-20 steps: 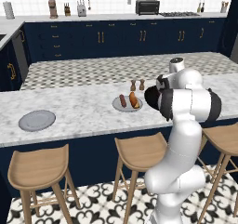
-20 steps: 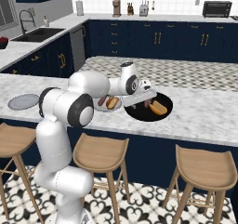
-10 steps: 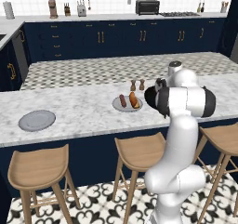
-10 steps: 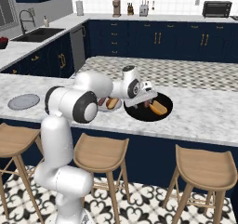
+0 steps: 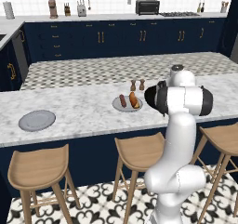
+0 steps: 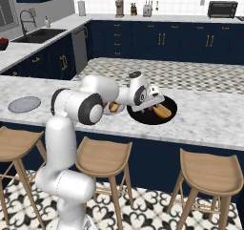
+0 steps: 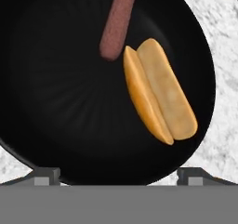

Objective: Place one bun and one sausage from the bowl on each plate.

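Note:
In the hand view, the black bowl (image 7: 60, 88) holds a brown sausage (image 7: 118, 25) and, beside it, a split bun (image 7: 158, 95). My gripper (image 7: 118, 177) hangs open just above the bowl, its fingertips (image 7: 46, 175) wide apart and holding nothing. The right base view shows the gripper (image 6: 151, 103) over the bowl (image 6: 143, 119) with the bun (image 6: 162, 111) inside. One grey plate (image 5: 116, 105) carries a sausage (image 5: 122, 101) and a bun (image 5: 134, 100). The other grey plate (image 5: 37, 120) lies bare at the far left, and appears again as the plate (image 6: 24, 103).
Two small shakers (image 5: 137, 85) stand just behind the filled plate. Wooden stools (image 5: 137, 153) line the island's near side. A sink (image 6: 40, 33) and appliances sit on the back counters, far from the arm.
The hand has moved a little right and down toward the bowl. Its jaws have stayed open, and the food has not moved.

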